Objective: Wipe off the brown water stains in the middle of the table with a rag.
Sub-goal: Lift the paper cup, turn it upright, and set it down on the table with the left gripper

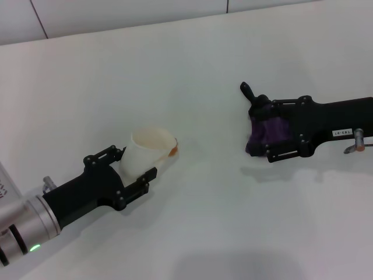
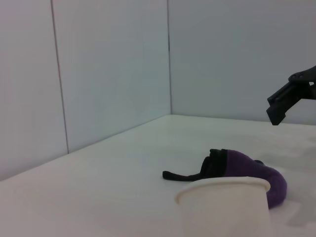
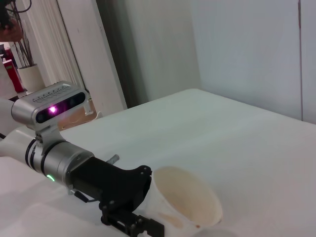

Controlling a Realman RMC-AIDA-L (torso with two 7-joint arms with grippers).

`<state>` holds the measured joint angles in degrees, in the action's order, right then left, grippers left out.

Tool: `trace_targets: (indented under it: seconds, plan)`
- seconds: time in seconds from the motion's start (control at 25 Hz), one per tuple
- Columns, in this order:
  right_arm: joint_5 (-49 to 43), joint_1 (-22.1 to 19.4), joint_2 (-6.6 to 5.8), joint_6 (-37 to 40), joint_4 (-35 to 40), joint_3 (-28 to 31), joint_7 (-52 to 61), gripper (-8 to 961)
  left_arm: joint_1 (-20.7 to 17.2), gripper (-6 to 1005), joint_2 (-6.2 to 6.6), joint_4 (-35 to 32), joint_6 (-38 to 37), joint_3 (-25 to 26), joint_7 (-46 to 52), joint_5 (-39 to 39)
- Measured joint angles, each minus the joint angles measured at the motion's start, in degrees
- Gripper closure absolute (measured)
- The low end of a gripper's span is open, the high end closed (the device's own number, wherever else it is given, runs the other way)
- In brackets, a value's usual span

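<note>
My left gripper [image 1: 135,172] is shut on a cream-white paper cup [image 1: 148,150] and holds it tilted over the white table [image 1: 204,70], left of the middle. A small orange-brown blot [image 1: 173,151], the brown water stain, shows right at the cup's lip. The dark purple rag [image 1: 260,139] with its black strip lies on the table at the right. My right gripper [image 1: 269,131] hovers over it with its jaws wide apart. The left wrist view shows the rag [image 2: 247,170] bunched up on the table with a right finger [image 2: 289,98] above it.
The cup [image 3: 182,202] and the left gripper [image 3: 128,210] also show in the right wrist view. A grey wall runs along the table's far edge [image 1: 116,26]. White tabletop stretches between the two arms.
</note>
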<state>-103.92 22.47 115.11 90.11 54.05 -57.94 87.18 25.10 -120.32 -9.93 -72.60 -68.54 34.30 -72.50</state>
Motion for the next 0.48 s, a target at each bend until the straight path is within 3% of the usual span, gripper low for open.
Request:
trace_targets:
  seconds: [0.48]
  plan:
    - [0.11, 0.03, 0.03, -0.19, -0.01, 0.02, 0.03, 114, -1.13, 353, 0.0, 0.59, -0.35, -0.17, -0.12, 0.0]
